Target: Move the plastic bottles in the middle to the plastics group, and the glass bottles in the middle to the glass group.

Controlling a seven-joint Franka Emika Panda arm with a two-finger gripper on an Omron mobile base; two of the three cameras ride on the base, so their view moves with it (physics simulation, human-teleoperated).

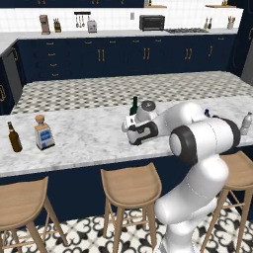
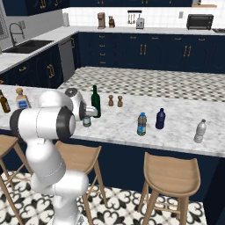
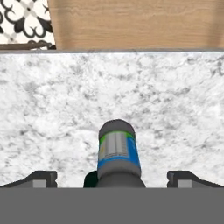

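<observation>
Wooden stools (image 1: pixel 131 185), perhaps two shakers (image 2: pixel 114 101)

White marble counter (image 2: pixel 176 115), green wine bottle (image 2: pixel 95 102), water bottles (image 2: pixel 141 124), shakers (image 2: pixel 115 101)

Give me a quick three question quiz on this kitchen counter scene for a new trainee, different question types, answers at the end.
1. True or false: the gripper has closed on the labelled water bottle.
2. Multiple choice: the green wine bottle stands closest to A) the brown beer bottle, B) the robot's hand, C) the dark-blue bottle.
3. Fill in: next to the brown beer bottle stands a squat clear bottle with a ____ label.

Key: 1 false, the fingers stand wide on either side of it. 2 B. 3 blue.
</observation>
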